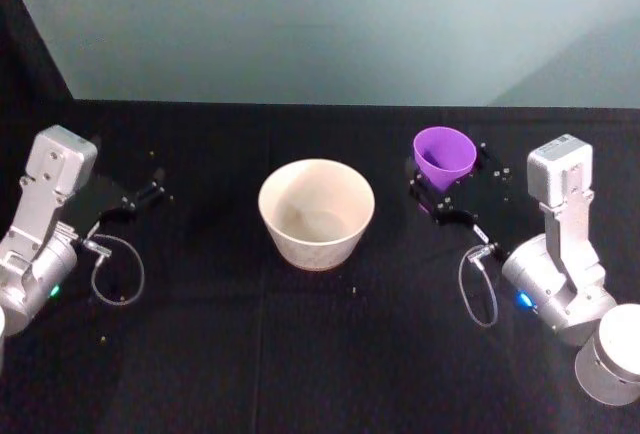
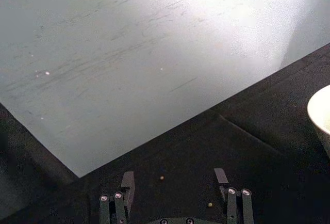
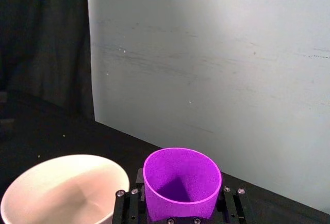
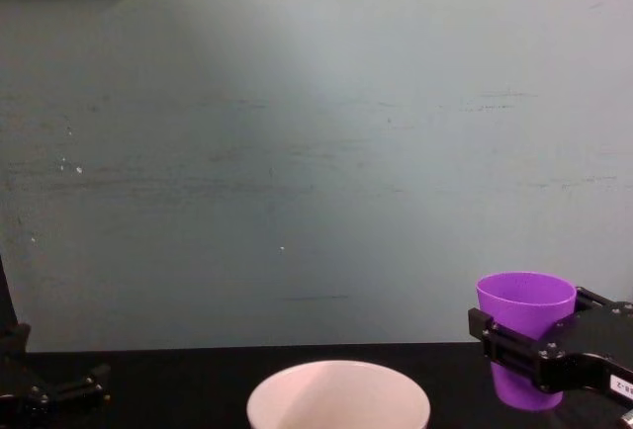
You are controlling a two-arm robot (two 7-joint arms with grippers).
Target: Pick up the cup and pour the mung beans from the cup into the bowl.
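Black cloth covers the desk (image 1: 300, 354). At the head view's left edge the left claw (image 1: 148, 190) rests released, holding nothing. The bowl (image 1: 318, 244) stands at centre. To its right the purple cup (image 1: 445, 154) is upright, near the bowl but not over it. Tipped too early, it would likely scatter the mung beans across the desk, and its smooth taper could slip as it tilts. The right claw (image 1: 447, 179) clenches the cup's lower wall from both sides, mouth clear above. No grains can be made out inside.

left claw (image 2: 174, 185) — fingers apart, parked low at left | right claw (image 1: 440, 197) — clamped on the cup (image 1: 445, 154)
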